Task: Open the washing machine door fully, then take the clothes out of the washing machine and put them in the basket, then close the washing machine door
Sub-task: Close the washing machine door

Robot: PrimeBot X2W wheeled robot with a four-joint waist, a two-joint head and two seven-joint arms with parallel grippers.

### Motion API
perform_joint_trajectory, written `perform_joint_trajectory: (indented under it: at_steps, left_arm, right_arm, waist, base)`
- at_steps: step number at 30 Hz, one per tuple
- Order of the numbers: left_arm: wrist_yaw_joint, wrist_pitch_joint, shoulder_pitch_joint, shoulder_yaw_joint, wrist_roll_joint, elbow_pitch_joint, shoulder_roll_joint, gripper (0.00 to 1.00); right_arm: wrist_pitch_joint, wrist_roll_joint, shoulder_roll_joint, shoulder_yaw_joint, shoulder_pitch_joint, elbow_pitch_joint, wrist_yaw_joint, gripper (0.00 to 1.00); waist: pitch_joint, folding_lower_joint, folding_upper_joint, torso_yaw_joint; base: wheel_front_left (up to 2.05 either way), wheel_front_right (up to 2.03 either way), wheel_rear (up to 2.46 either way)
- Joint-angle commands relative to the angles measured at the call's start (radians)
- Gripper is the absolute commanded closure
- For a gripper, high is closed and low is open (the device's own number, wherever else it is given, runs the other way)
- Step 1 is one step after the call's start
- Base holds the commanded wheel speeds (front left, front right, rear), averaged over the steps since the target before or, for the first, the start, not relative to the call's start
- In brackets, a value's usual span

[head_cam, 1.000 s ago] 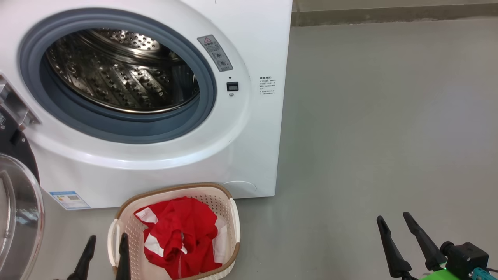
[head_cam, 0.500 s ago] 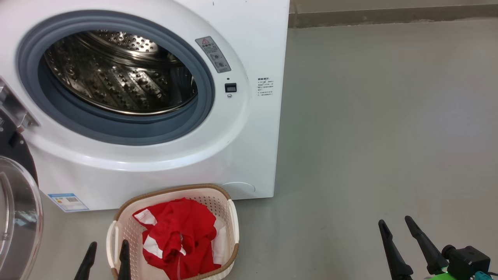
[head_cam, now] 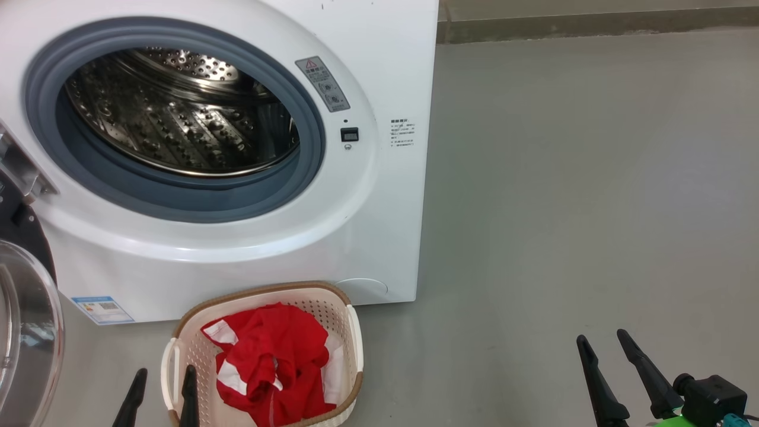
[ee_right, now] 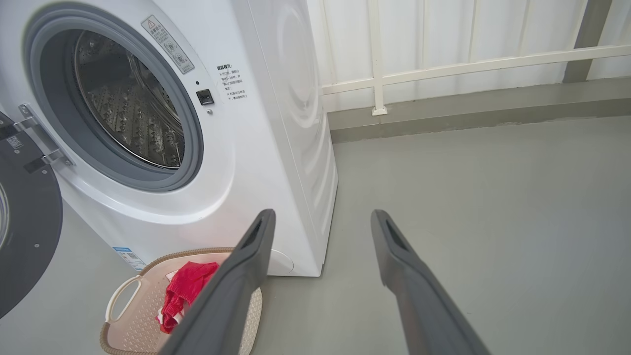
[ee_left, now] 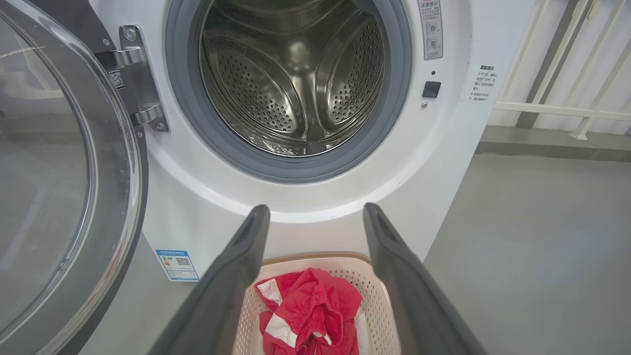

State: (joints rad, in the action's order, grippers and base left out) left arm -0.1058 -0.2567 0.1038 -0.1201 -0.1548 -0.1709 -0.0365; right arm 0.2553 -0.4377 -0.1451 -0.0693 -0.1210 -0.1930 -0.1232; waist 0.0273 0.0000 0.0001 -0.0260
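Observation:
The white washing machine (head_cam: 379, 196) stands with its steel drum (head_cam: 172, 112) bare inside. Its door (head_cam: 26, 332) hangs swung wide at the left, glass bowl facing me; the left wrist view shows the door (ee_left: 54, 172) on its hinge. Red clothes (head_cam: 270, 362) with white panels lie in the cream basket (head_cam: 354, 332) on the floor before the machine. My left gripper (head_cam: 165, 375) is open, just left of the basket's near rim, nothing between its fingers. My right gripper (head_cam: 602, 341) is open over bare floor, far right of the basket (ee_right: 118, 301).
Grey floor (head_cam: 593, 178) spreads to the right of the machine. A white railing (ee_right: 443, 64) and a low kerb run along the back wall. A blue label (head_cam: 102, 308) sits low on the machine's front.
The whole head view has drifted slightly, so the camera moved. Both grippers sit a little lower in the picture. The clothes, basket and door stay as they were.

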Motion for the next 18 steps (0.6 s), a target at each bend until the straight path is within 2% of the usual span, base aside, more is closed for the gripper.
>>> perform_joint_trajectory:
  at_steps: [1, 7, 18]
  left_arm:
    - [0.005, -0.005, -0.018, -0.027, -0.006, 0.026, -0.014, 0.0]
    - [0.004, -0.005, -0.021, -0.026, -0.009, 0.026, -0.014, 0.0]
    - [0.003, -0.005, -0.026, -0.026, -0.017, 0.03, -0.014, 0.0]
  right_arm:
    - [0.006, 0.001, -0.013, -0.015, 0.019, 0.023, -0.008, 0.0]
    - [0.006, 0.002, -0.013, -0.018, 0.019, 0.024, -0.008, 0.0]
    - [0.006, 0.001, -0.015, -0.019, 0.024, 0.026, -0.008, 0.0]
  waist:
    - [0.0, 0.0, -0.0001, 0.001]
    - [-0.001, 0.0, -0.0001, 0.002]
    - [0.0, 0.0, -0.0001, 0.002]
  base:
    - [0.0, 0.0, 0.0]
    - [-0.3, 0.3, 0.0]
    - [-0.89, 0.89, 0.0]
